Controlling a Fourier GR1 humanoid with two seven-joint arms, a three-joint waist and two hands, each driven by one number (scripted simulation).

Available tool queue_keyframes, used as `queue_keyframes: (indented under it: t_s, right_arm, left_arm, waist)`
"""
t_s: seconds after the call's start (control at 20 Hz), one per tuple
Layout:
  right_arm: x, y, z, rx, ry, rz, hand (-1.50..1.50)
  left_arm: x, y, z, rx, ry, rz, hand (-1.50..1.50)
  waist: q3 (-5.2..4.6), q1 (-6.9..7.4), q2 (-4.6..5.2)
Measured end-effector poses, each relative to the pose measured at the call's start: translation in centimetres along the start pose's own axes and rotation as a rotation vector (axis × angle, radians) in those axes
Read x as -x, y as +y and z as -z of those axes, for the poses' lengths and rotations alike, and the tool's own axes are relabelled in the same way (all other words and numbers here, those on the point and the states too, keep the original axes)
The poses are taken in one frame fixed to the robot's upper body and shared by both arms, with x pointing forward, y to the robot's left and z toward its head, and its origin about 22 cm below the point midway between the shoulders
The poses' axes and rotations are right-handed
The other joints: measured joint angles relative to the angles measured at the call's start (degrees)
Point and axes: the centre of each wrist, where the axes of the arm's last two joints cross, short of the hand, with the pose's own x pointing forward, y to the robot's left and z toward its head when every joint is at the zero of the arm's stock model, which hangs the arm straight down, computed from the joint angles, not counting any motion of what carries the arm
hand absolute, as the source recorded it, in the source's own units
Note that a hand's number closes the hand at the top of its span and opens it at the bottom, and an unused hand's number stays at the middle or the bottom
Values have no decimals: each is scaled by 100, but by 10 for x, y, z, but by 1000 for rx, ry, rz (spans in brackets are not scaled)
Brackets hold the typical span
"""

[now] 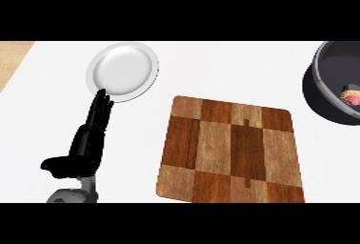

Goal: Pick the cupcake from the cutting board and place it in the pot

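Where the counter runs out at the right edge, I see the cupcake (351,96) lying inside the dark pot (325,102), low toward its near wall. The wooden cutting board (232,151) sits near the pot, toward the middle. Further left stands a white plate (124,70). My left hand (90,138) rests below it, fingers straight, tips just at the plate's rim, holding nothing.

Head view, apparently steeply above counter (225,71).
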Motion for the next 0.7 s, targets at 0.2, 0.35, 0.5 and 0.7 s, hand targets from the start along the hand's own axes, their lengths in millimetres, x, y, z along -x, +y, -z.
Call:
queue_keyframes:
  t_s: [0.2,0.35,0.5,0.7]
  right_arm:
    - [-3,-16,-6,21,-1,2,-150]
    - [-3,-27,-12,39,-8,2,-150]
    - [-2,-34,-17,75,-11,20,-150]
    - [-1,-43,-24,134,-12,43,-150]
  left_arm:
    - [1,0,0,3,-2,-4,0]
    - [1,2,-1,4,0,-2,0]
    - [2,1,0,7,-2,-3,0]
    - [0,-2,1,8,-10,-6,0]
  waist:
    - [2,40,8]
    - [10,60,19]
    - [14,57,27]
    - [21,49,29]
